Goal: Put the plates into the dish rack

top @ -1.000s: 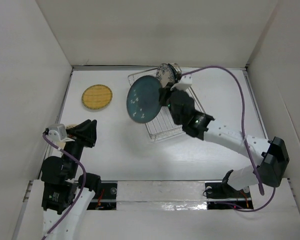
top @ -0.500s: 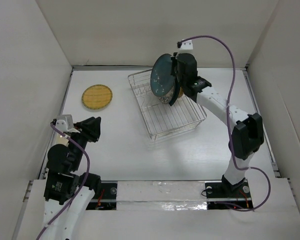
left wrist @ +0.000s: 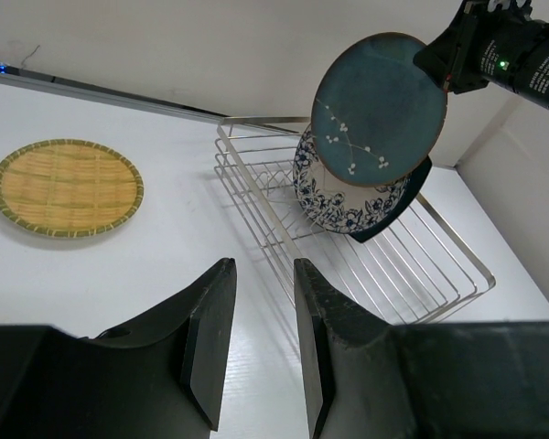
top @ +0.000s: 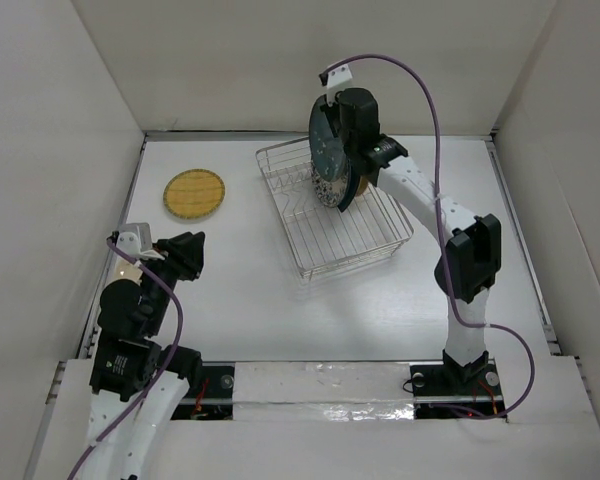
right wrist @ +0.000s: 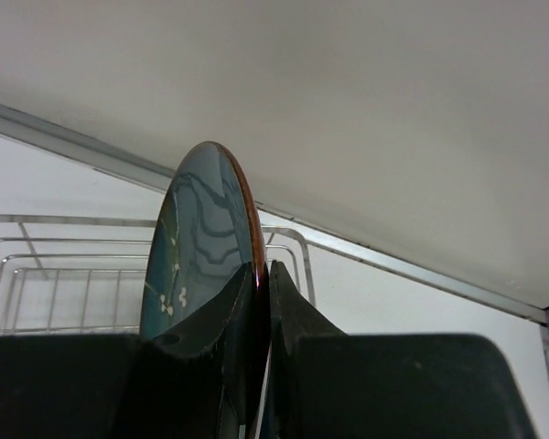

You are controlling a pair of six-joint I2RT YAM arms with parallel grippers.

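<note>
My right gripper is shut on the rim of the round dark teal plate, holding it upright on edge above the far end of the silver wire dish rack. The plate also shows in the left wrist view and the right wrist view. A white plate with blue floral rim and a square dark teal plate stand in the rack below it. A yellow-brown woven-look plate lies flat at the far left. My left gripper is open and empty, near the left front.
White walls close in the table on the left, back and right. The rack sits angled right of centre. The right arm's purple cable arcs above the rack.
My right gripper has turned the teal plate more edge-on and moved it toward the rack's far end. The left arm has shifted a little.
</note>
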